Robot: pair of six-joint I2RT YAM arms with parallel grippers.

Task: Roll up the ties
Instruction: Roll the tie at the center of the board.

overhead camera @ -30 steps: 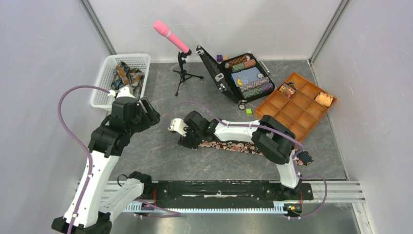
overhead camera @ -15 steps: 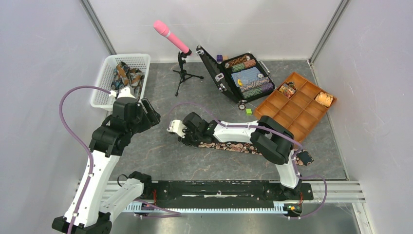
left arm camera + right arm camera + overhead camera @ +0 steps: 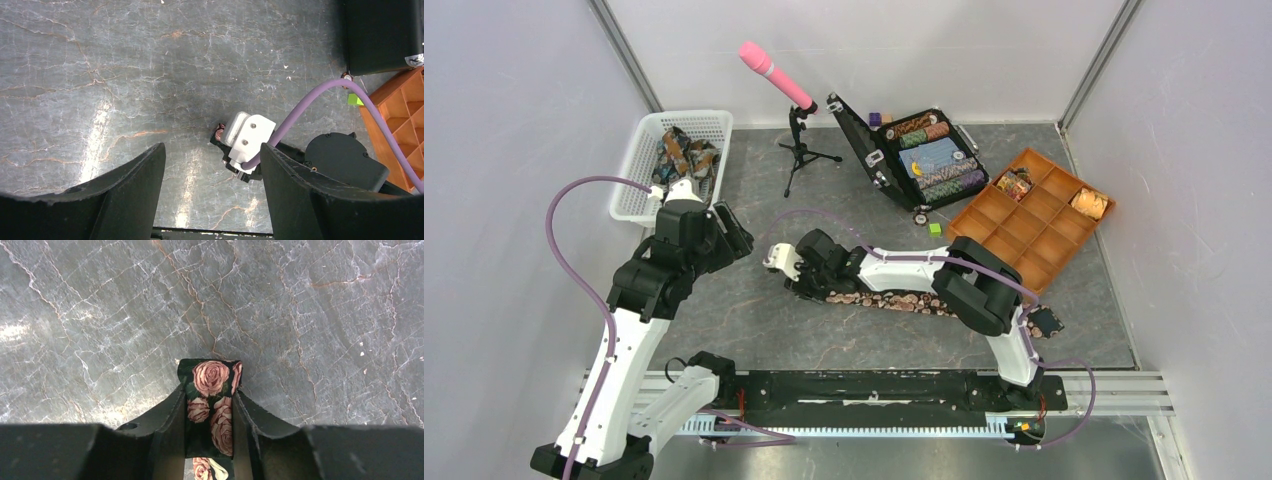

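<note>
The right gripper [image 3: 209, 396] pinches the end of the rose tie [image 3: 212, 376]; the thin fabric may slip out during rolling; the left gripper [image 3: 210, 159] hangs wide

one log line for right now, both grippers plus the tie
left gripper: open, empty, over table | right gripper: shut on rose tie end | rose tie: flat strip, end folded over

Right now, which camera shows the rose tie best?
The right wrist view: the rose tie sits close in the right gripper, roses clear. The top view shows a long strip partly under the arm. The left wrist view shows barely a scrap.
</note>
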